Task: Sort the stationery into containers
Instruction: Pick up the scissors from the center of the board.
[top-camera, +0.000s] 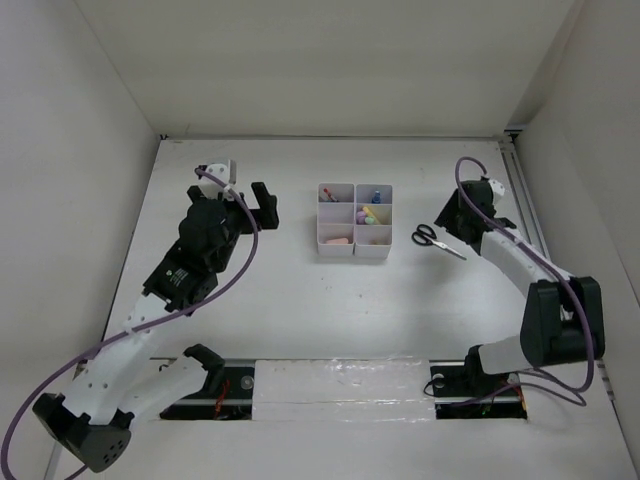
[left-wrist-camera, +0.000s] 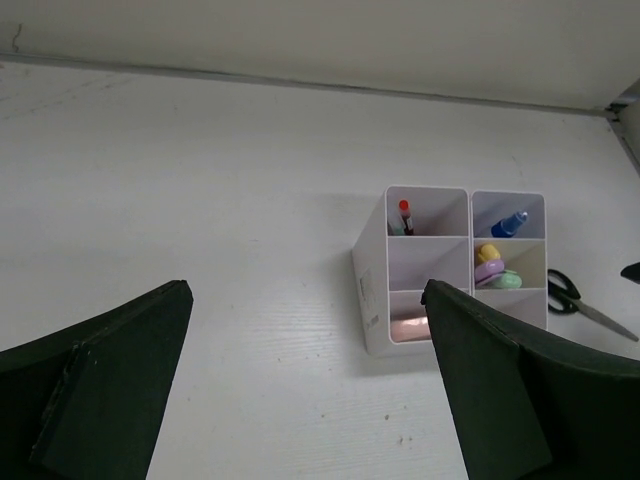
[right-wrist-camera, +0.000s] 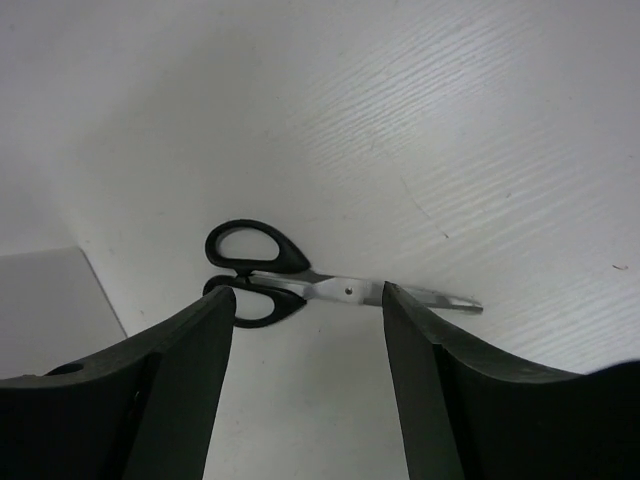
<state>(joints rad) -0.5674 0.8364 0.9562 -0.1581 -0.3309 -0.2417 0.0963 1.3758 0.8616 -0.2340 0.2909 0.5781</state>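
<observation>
The right tool (right-wrist-camera: 308, 292), spread, straddles the scissors (right-wrist-camera: 250, 245) near the right edge of the bench (top-camera: 400, 300) for a pinch at the pivot; the left tool (left-wrist-camera: 305, 290) hangs spread near the tray (left-wrist-camera: 368, 280).

Bare bench (top-camera: 300, 300) near of organiser tray (top-camera: 337, 250) and between tray and left tool (top-camera: 268, 207): free passage. Scissors (top-camera: 437, 238) flat just right of tray, right tool (right-wrist-camera: 308, 298) straddling. Walls (top-camera: 60, 150) left, far, right.

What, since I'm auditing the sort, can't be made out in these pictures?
- Top view: items in the organiser tray are too small to identify.
- Left wrist: a finger of the left gripper partly hides the tray's nearest compartments.
- Right wrist: fingers of the right gripper cover parts of the scissors; contact unclear.
</observation>
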